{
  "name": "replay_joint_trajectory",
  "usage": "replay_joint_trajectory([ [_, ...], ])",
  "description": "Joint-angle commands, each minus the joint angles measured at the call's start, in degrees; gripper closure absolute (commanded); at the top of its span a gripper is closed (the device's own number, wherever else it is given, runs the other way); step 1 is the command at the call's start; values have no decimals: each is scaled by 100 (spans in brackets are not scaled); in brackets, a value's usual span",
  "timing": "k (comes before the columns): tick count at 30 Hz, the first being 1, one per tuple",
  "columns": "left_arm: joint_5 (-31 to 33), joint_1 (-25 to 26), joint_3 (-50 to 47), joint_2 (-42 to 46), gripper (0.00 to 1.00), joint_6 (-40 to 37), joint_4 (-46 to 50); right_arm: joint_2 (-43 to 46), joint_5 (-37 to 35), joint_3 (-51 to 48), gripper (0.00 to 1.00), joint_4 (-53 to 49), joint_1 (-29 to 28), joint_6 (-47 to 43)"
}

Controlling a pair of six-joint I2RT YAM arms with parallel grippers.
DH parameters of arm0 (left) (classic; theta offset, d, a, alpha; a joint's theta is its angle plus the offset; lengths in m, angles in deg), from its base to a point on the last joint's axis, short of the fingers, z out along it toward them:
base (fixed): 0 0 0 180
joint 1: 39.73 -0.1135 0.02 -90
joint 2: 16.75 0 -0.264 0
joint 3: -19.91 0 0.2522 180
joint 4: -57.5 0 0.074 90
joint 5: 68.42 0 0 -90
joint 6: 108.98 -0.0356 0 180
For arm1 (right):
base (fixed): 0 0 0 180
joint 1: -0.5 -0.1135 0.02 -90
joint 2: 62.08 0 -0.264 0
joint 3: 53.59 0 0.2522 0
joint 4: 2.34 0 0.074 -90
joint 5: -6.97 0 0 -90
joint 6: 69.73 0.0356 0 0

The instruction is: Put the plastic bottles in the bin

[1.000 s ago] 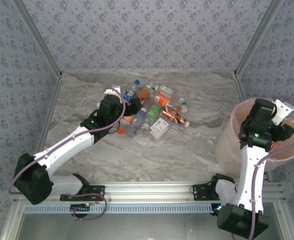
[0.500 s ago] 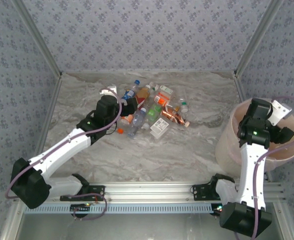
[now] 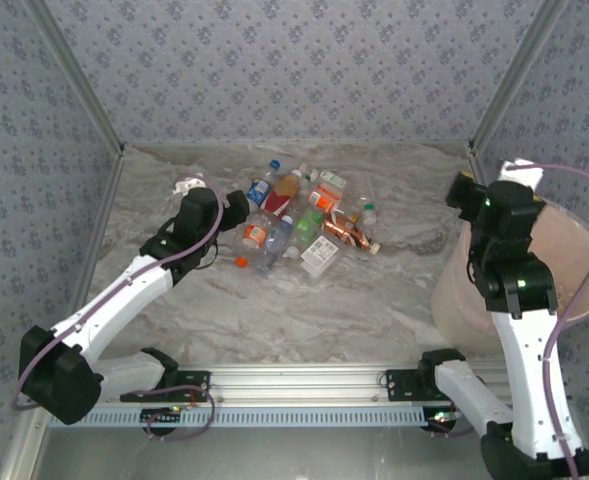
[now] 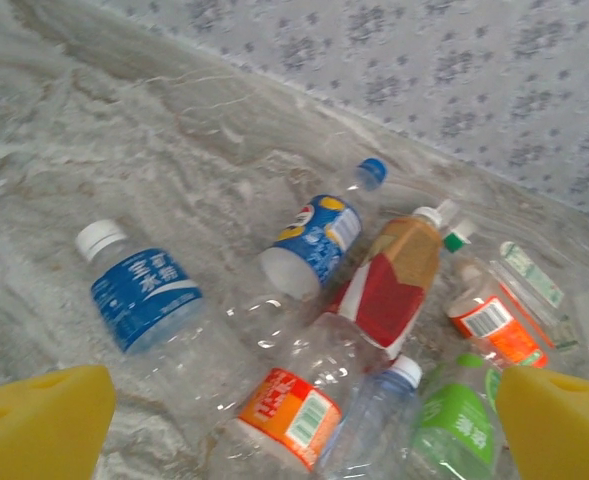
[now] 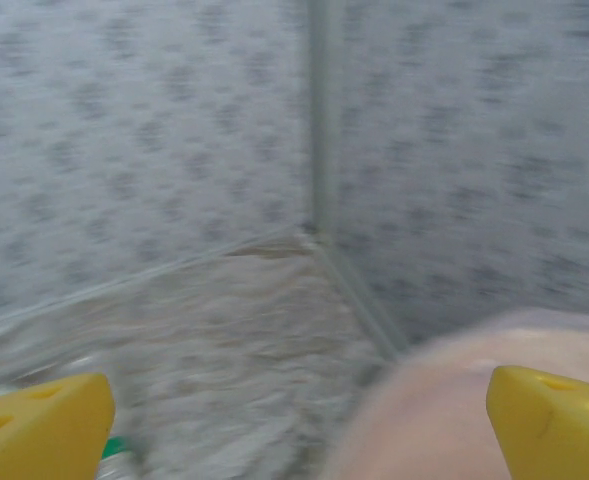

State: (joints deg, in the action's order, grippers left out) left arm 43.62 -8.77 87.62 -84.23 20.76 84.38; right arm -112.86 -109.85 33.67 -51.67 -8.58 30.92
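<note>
Marble table (image 3: 374, 295) bears plastic bottles (image 3: 296, 225) outside the bin (image 3: 452, 292); left fingers (image 4: 44, 425) and right fingers (image 5: 39, 425) spread empty.

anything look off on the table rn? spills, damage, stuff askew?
No spill or damage visible. The bottles lie on their sides in a jumbled, overlapping heap on the table, away from the bin. One small orange piece sits at the heap's near-left edge, the cap on an orange-labelled bottle.
</note>
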Motion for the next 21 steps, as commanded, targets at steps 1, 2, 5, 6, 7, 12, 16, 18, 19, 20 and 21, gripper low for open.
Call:
replay_joint_trajectory([
  [1, 195, -100, -23, 38, 2, 336, 388, -523, 1465, 28, 1, 327, -450, -219],
  [2, 194, -132, -38, 28, 2, 391, 425, -685, 1845, 18, 1, 411, -557, -313],
  [5, 151, -222, -87, 14, 2, 527, 444, -1228, 2400, 25, 1, 531, -842, -516],
  [6, 129, -244, -116, 5, 2, 561, 445, -1410, 2391, 21, 1, 536, -899, -574],
  [7, 118, -256, -129, -8, 2, 589, 437, -1579, 2413, 25, 1, 529, -926, -605],
  [12, 90, -310, -198, -49, 2, 658, 454, -2487, 2674, 134, 2, 373, -1045, -908],
  [16, 89, -334, -232, -98, 2, 737, 463, -3131, 2538, 210, 5, 241, -1088, -1119],
  [18, 84, -335, -266, -109, 2, 762, 446, -3408, 2686, 224, 6, 200, -1094, -1198],
  [19, 88, -340, -276, -123, 2, 780, 443, -3520, 2745, 225, 6, 208, -1095, -1233],
  [20, 82, -341, -293, -137, 2, 799, 432, -3652, 2838, 228, 6, 211, -1089, -1258],
  [21, 84, -342, -299, -147, 2, 812, 430, -3784, 2932, 240, 5, 201, -1088, -1246],
])
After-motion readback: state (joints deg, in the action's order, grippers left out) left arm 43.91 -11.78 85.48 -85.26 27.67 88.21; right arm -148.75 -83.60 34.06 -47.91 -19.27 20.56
